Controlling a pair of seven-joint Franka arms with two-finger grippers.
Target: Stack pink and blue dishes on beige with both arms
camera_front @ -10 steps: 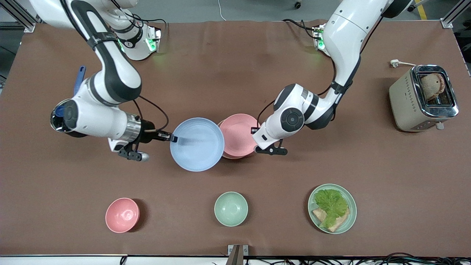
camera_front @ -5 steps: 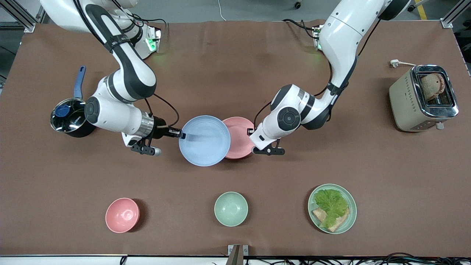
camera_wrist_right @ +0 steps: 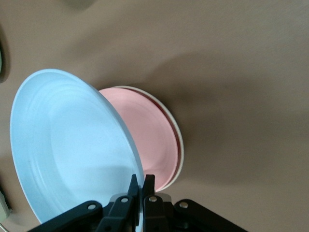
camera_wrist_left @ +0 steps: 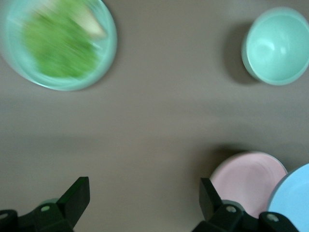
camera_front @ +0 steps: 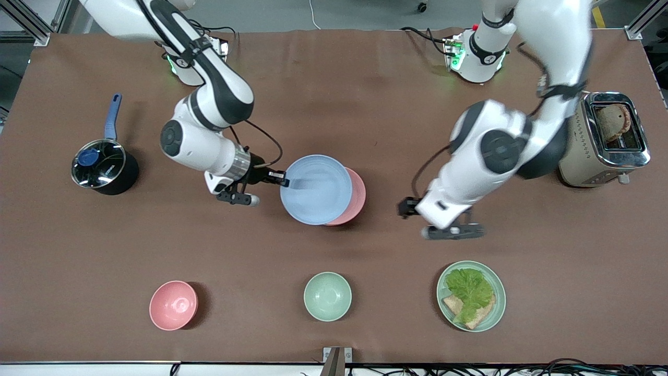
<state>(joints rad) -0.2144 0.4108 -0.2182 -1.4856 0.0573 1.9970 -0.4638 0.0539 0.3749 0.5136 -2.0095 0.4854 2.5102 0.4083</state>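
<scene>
My right gripper (camera_front: 282, 181) is shut on the rim of the pale blue plate (camera_front: 315, 189), which hangs slightly tilted over the pink plate (camera_front: 358, 197) and covers most of it. The right wrist view shows the gripper (camera_wrist_right: 142, 181) pinching the blue plate (camera_wrist_right: 67, 150), with the pink plate (camera_wrist_right: 152, 135) resting on the beige plate, of which only a thin rim (camera_wrist_right: 178, 141) shows. My left gripper (camera_front: 405, 208) is open over bare table toward the left arm's end, apart from the stack. Its wrist view shows the gripper (camera_wrist_left: 142, 203) empty, beside the pink plate (camera_wrist_left: 248, 176).
A pink bowl (camera_front: 173, 305), a mint bowl (camera_front: 327, 296) and a mint plate with lettuce and bread (camera_front: 471, 295) sit in a row near the front camera. A steel pot (camera_front: 102, 168) stands at the right arm's end, a toaster (camera_front: 600, 138) at the left arm's end.
The right arm carried the blue plate sideways until it hangs over the pink plate. The left gripper pulled away from the pink plate toward its own end of the table.
</scene>
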